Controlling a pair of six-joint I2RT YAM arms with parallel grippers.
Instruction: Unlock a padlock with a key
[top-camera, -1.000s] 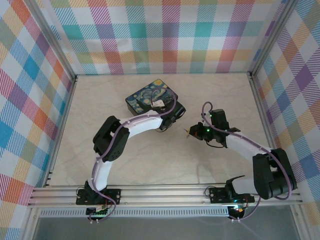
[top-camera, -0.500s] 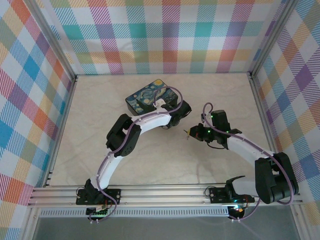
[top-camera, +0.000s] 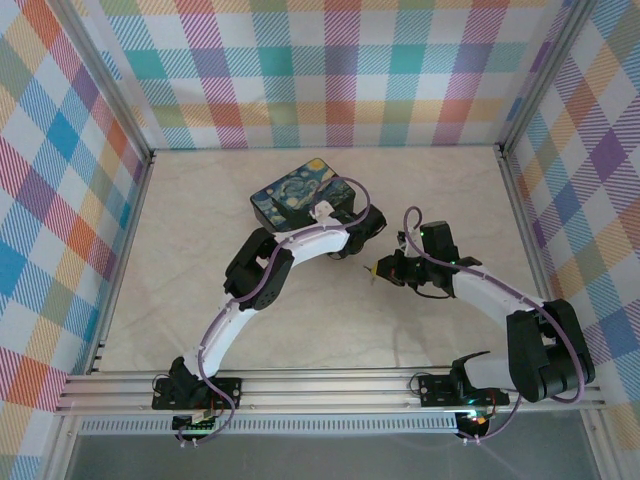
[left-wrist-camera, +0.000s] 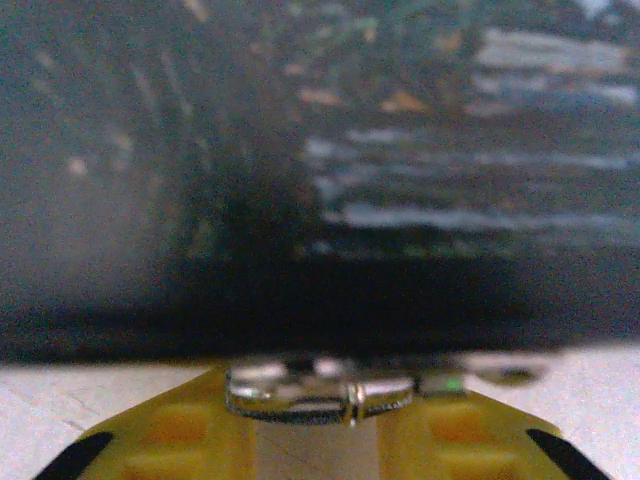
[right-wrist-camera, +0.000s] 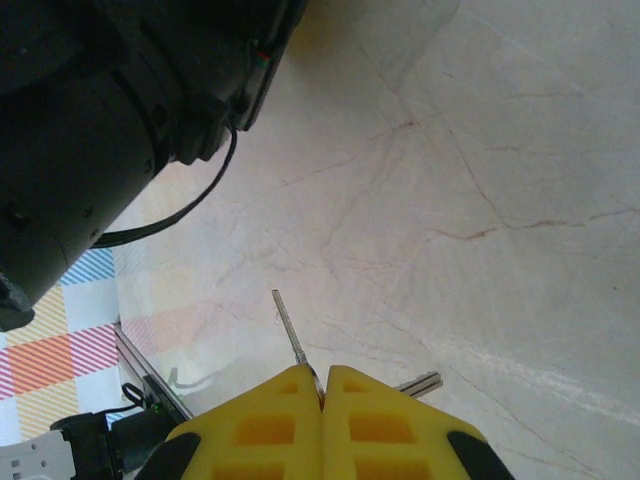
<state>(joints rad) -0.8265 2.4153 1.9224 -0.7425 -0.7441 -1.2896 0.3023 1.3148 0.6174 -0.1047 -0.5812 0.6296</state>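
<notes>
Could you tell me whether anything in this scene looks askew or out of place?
Nothing looks spilled or damaged. Only the key sits askew: the right gripper, jaws shut, pinches it crookedly, its blade slanting up and left in the wrist view while a second silvery tip pokes out sideways.

overhead looking down, wrist views close, all sharing table (top-camera: 180, 250)

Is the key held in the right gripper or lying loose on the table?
Held. In the right wrist view the right gripper has its yellow fingers pressed together, and the key sticks out from between them.
</notes>
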